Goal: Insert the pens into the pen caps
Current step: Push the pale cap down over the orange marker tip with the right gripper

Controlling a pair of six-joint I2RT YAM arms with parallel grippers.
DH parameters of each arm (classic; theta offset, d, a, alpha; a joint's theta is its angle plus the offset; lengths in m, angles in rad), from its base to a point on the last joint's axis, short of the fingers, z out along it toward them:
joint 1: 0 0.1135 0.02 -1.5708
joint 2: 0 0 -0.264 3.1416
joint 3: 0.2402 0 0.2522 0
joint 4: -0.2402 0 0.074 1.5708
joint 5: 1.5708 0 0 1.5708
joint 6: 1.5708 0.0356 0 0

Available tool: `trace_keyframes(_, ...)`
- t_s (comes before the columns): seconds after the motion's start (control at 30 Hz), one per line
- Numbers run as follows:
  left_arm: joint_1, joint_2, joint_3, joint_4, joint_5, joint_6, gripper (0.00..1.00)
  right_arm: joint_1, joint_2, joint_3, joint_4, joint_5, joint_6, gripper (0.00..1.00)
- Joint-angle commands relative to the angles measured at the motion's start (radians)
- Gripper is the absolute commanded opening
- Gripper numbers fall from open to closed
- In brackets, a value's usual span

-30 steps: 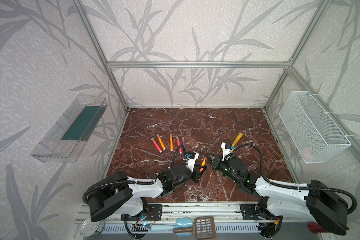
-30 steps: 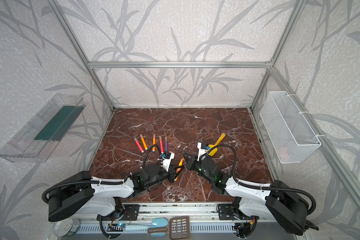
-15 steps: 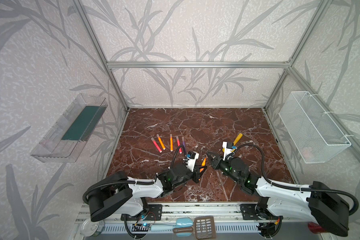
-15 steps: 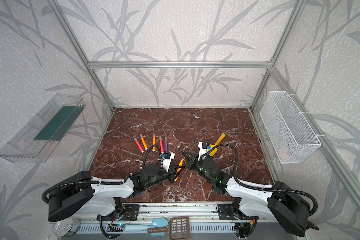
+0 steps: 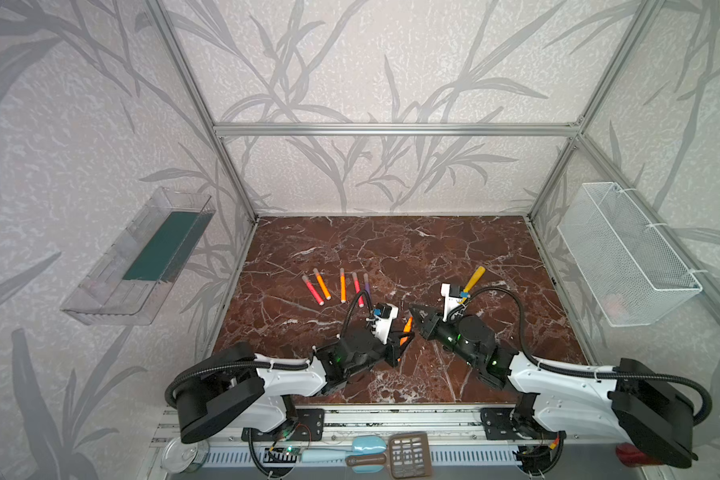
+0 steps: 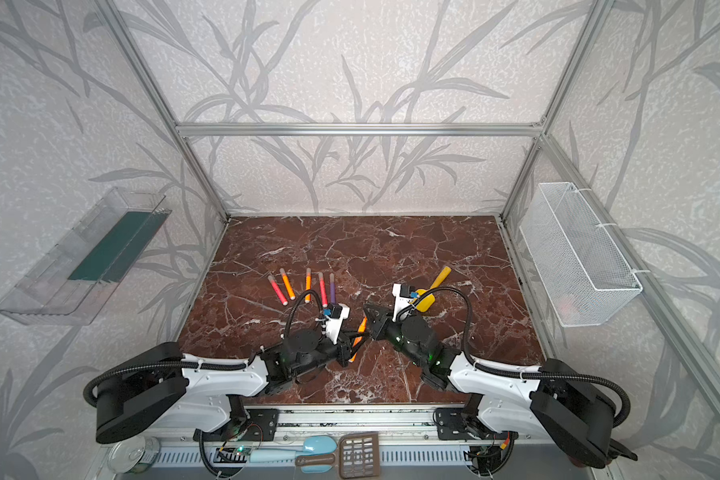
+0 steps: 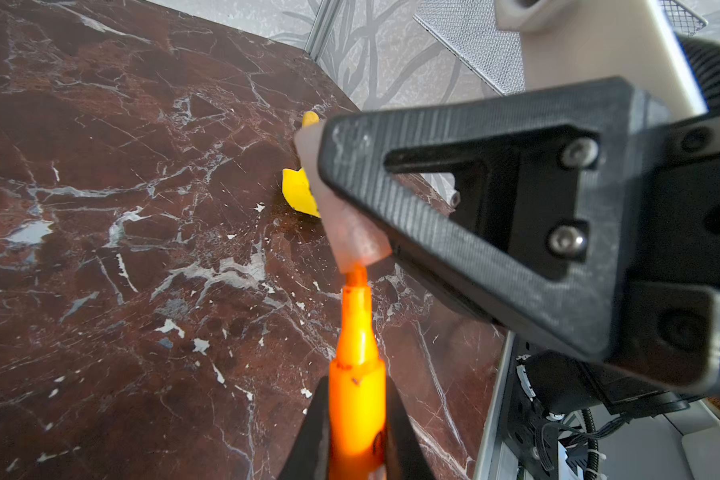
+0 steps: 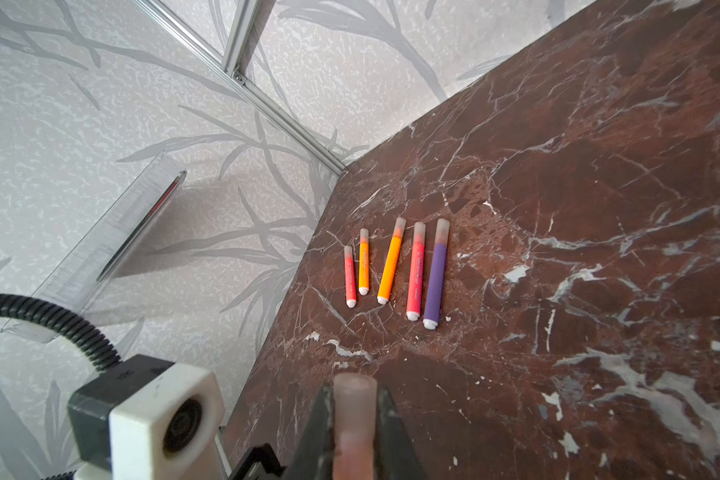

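Table (image 5: 391, 249): red-brown marble pattern, white veins.

Lying on it, left of centre: row of five pens (image 8: 390, 261), side by side, slightly fanned. In order:
- red-pink pen (image 8: 349, 276)
- orange pen (image 8: 363, 262)
- second orange pen (image 5: 342, 285)
- second red-pink pen (image 8: 415, 272)
- purple pen (image 8: 436, 274), just beside it

Each has pale translucent cap (image 8: 442, 228) on end toward back wall and white plug on near end.

Right of centre: yellow spatula (image 6: 440, 277), flat, handle toward back right, blade partly hidden.
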Motion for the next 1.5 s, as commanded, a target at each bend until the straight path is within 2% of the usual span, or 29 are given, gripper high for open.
trace_keyframes(0.0, -0.002, -0.031, -0.020, 0.045, -0.020, -0.006, 0.00, 0.020, 0.022, 0.016, 0.050, -0.010, -0.011, 0.00)
trace_keyframes(0.37, 0.013, -0.124, -0.001, -0.040, -0.107, -0.042, 0.00, 0.058, 0.067, -0.029, 0.145, -0.012, -0.010, 0.00)
trace_keyframes(0.63, 0.044, -0.170, 0.041, -0.069, -0.058, -0.074, 0.00, 0.072, 0.064, -0.041, 0.172, -0.020, -0.016, 0.00)
trace_keyframes(0.67, 0.046, -0.172, 0.044, -0.069, -0.053, -0.079, 0.00, 0.101, 0.059, -0.045, 0.173, -0.018, -0.017, 0.00)
trace_keyframes(0.87, 0.069, -0.177, 0.044, -0.053, -0.040, -0.110, 0.00, 0.108, 0.005, -0.058, 0.142, -0.020, -0.028, 0.00)
trace_keyframes(1.13, 0.068, -0.136, 0.107, -0.071, 0.038, -0.037, 0.00, 0.138, 0.027, 0.010, 0.053, -0.063, -0.016, 0.00)
trace_keyframes(1.37, 0.068, -0.165, 0.105, -0.131, -0.084, 0.004, 0.00, 0.159, 0.012, 0.012, 0.004, -0.011, -0.018, 0.00)
trace_keyframes(1.47, 0.068, -0.182, 0.101, -0.132, -0.080, 0.023, 0.00, 0.159, 0.019, 0.003, 0.035, -0.016, -0.034, 0.00)
